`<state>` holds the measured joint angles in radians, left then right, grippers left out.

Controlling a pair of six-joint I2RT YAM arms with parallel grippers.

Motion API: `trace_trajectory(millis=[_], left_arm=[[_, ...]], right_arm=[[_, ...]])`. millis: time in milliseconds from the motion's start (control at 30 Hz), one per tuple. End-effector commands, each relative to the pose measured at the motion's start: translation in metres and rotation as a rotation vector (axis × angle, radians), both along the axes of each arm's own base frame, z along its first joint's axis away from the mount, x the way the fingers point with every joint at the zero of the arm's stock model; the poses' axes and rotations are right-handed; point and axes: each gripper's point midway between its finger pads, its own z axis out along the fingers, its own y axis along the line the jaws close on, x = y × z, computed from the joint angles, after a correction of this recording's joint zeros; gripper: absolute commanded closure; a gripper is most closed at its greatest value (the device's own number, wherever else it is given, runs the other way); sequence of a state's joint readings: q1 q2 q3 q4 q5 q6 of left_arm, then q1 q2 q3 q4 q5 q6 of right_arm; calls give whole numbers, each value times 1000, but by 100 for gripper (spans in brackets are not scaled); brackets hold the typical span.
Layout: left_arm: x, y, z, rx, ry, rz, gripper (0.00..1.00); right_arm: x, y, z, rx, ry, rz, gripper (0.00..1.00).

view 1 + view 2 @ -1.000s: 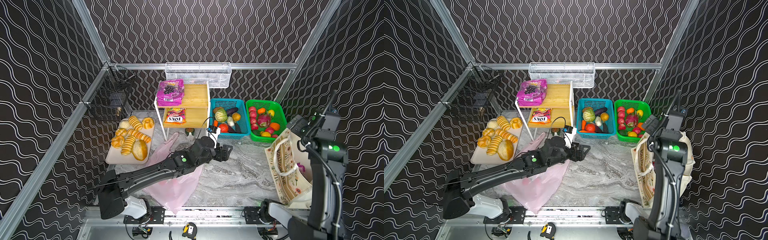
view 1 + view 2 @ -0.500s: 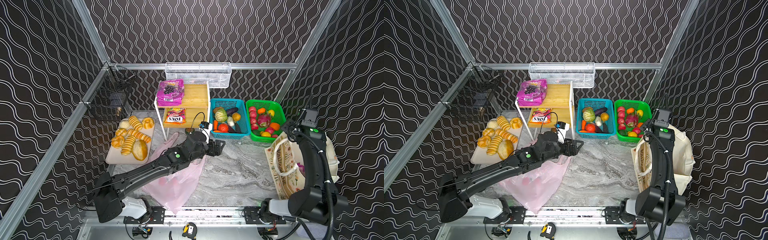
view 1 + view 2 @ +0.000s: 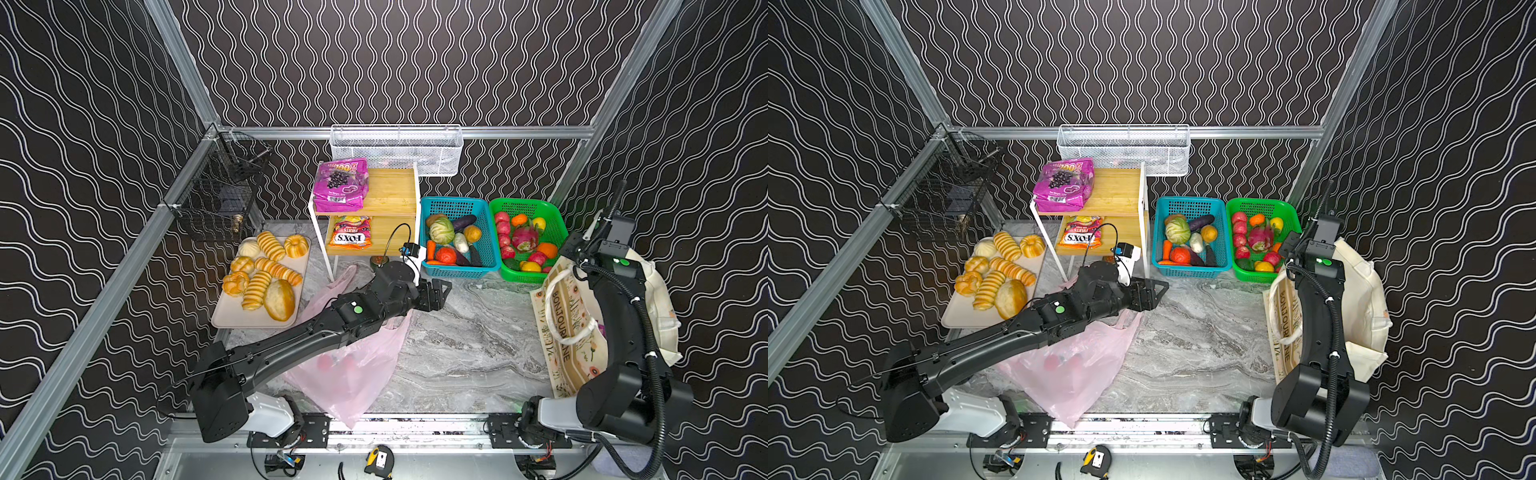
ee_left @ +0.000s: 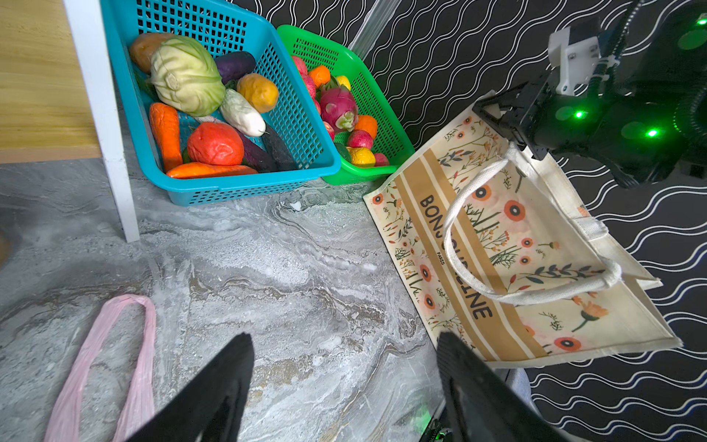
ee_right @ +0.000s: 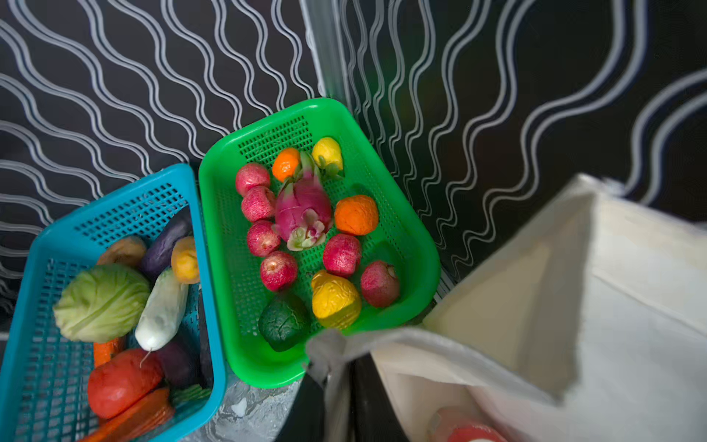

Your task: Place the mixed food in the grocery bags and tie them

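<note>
Nearest you, at 7 o'clock on the table (image 3: pixel 457 345), the pink bag (image 3: pixel 353 374) lay flat under your left arm (image 3: pixel 311 336), with a few red things showing through it. Just past it, near the middle, your left gripper (image 3: pixel 442 291) hung above bare marble with its jaws wide apart and nothing in them. At 3 o'clock the tote bag (image 3: pixel 569 332) stood with its printed side facing the middle, and your right gripper (image 4: pixel 495 114) looked pinched on the far corner of its rim. The step, I judged, was to hold that mouth open while the left fetched food, so you needed to lift the rim only enough to keep it gaping, not so much that the tote tipped. At 1 o'clock the cabbage (image 3: pixel 441 230) sat in the blue basket (image 3: pixel 461 272), just beside the green basket (image 3: pixel 528 277). Being round and wide, it called for a straight-down grasp clear of the basket wall. Farthest, at 12 o'clock, the purple pouch (image 3: pixel 340 183) lay on the shelf (image 3: pixel 395 187).
</note>
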<state>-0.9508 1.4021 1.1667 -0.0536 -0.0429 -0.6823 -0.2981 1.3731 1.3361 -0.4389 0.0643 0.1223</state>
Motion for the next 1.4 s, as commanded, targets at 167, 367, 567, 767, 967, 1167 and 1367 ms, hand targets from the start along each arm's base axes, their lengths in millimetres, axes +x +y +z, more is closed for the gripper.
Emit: trace_trajectory(millis=[167, 367, 567, 767, 967, 1167, 1367], left_arm=[[-2, 9, 3, -7, -3, 24, 21], [-1, 31, -2, 68, -26, 70, 19], [1, 72, -22, 127, 6, 134, 17], [-18, 131, -65, 221, 98, 228, 16], [-44, 185, -140, 225, 326, 399, 18], [-42, 207, -177, 109, 479, 538, 16], [-17, 211, -177, 243, 606, 662, 11]], right_arm=[[-8, 14, 67, -45, -195, 62, 37], [-64, 27, 110, 34, -265, -8, 16], [-105, 138, 149, 272, -455, 512, 22], [-126, 253, 71, 483, -221, 822, 32], [-142, 348, -46, 475, 142, 913, 36], [-151, 428, -111, 323, 348, 1010, 33], [-158, 456, -135, 258, 408, 1034, 32]])
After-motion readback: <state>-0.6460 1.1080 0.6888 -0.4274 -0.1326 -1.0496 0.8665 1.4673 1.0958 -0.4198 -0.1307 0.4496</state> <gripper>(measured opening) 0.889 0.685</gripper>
